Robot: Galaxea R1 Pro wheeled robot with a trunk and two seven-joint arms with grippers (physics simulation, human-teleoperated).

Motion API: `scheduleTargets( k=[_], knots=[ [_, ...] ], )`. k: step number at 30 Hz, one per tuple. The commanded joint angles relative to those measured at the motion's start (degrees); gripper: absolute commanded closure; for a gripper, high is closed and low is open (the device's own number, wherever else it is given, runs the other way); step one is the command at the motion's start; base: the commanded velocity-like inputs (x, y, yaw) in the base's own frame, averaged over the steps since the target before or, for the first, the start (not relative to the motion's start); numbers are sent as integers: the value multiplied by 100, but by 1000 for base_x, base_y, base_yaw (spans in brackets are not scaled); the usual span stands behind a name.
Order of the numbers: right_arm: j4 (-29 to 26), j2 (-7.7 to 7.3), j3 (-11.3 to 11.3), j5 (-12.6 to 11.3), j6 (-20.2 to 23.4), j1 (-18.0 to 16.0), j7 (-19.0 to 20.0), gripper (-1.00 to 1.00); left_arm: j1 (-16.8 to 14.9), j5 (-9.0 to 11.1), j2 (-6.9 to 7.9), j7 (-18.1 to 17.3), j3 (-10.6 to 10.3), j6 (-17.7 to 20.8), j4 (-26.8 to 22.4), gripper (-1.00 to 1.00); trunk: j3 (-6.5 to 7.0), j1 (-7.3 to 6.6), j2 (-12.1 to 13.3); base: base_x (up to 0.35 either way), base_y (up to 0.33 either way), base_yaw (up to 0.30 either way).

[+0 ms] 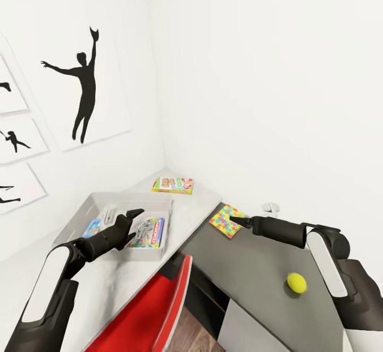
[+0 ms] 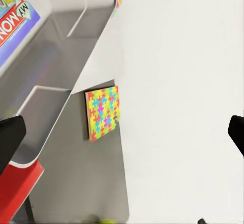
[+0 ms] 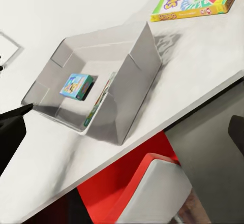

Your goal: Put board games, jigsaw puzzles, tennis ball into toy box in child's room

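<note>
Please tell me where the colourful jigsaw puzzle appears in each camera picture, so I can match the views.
Head view: the jigsaw puzzle lies on the grey table right of centre, at the tip of the right gripper.
Left wrist view: the puzzle is near the centre, on the grey surface.
Right wrist view: I do not find it there.
Shared landmark: the toy box on the white table.

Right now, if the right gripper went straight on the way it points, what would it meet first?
Probably the jigsaw puzzle: the right gripper points at it from just beside it on the grey table. Its height above the puzzle is unclear.
</note>
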Motion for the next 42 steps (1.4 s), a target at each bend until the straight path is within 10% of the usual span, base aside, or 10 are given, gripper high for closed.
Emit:
scheduleTargets(
  k=[1,42],
  knots=[
    [-1,1,2,29,26,-6,37,-100,0,58,-1,24,5,21,-7,-100,-13,1,-13,-248,5,0],
    [0,6,100,80,38,-10,-60,-100,60,55,100,-563,-207,48,-5,-100,-13,1,-13,-56,3,15]
  ],
)
